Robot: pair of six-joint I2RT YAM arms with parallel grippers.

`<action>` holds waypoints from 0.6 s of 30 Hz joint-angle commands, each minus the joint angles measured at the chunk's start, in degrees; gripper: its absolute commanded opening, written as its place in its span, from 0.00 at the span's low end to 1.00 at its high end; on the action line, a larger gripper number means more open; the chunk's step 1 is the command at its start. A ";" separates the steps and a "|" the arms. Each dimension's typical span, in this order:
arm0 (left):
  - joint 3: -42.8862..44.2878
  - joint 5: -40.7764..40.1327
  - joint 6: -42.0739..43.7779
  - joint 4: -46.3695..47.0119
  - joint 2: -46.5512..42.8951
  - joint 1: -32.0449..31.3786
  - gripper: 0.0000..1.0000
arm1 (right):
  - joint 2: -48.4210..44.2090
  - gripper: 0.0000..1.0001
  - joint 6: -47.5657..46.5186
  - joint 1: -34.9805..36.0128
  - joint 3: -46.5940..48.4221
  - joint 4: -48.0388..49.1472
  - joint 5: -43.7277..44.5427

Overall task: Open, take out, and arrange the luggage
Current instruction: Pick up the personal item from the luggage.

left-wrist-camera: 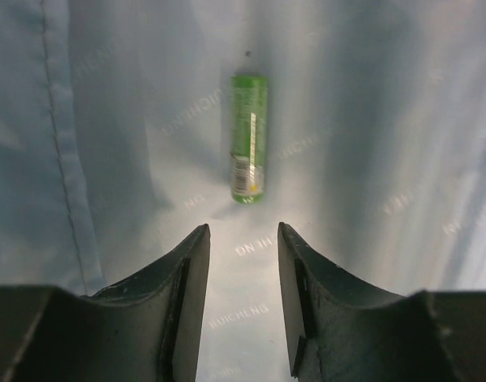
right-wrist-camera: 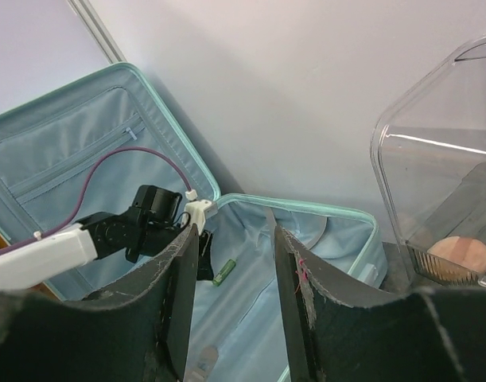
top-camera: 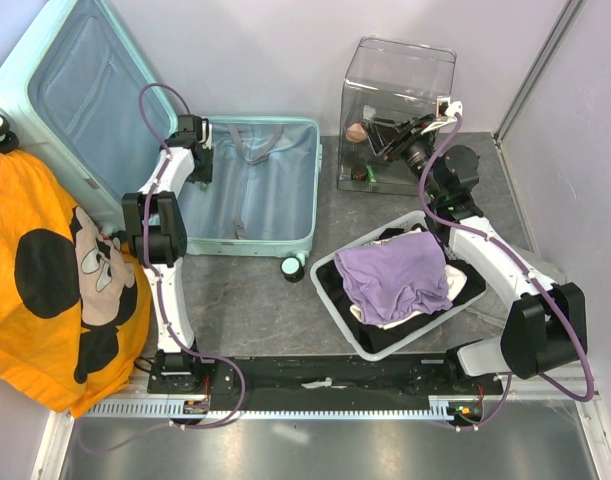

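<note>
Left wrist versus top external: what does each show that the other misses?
Only left wrist: the whole of a small green cylindrical tube lying just ahead of the open left pincer. Only top external: the white mesh basket holding a purple garment, the clear plastic box, the orange printed cloth. Both: the pale blue lining of the mint hard-shell suitcase.

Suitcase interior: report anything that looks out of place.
One small green tube lies alone on the pale blue lining, just ahead of the open, empty left gripper. It looks like a stray leftover.
</note>
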 commanded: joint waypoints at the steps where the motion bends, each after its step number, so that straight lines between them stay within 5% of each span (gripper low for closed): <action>1: 3.54 0.11 2.87 -0.54 2.45 1.71 0.45 | 0.50 0.50 1.27 -0.18 1.41 2.70 -2.20; 18: 4.34 8.37 -0.02 -0.19 3.16 2.41 0.42 | 2.78 0.51 4.44 -0.18 2.73 4.45 -5.45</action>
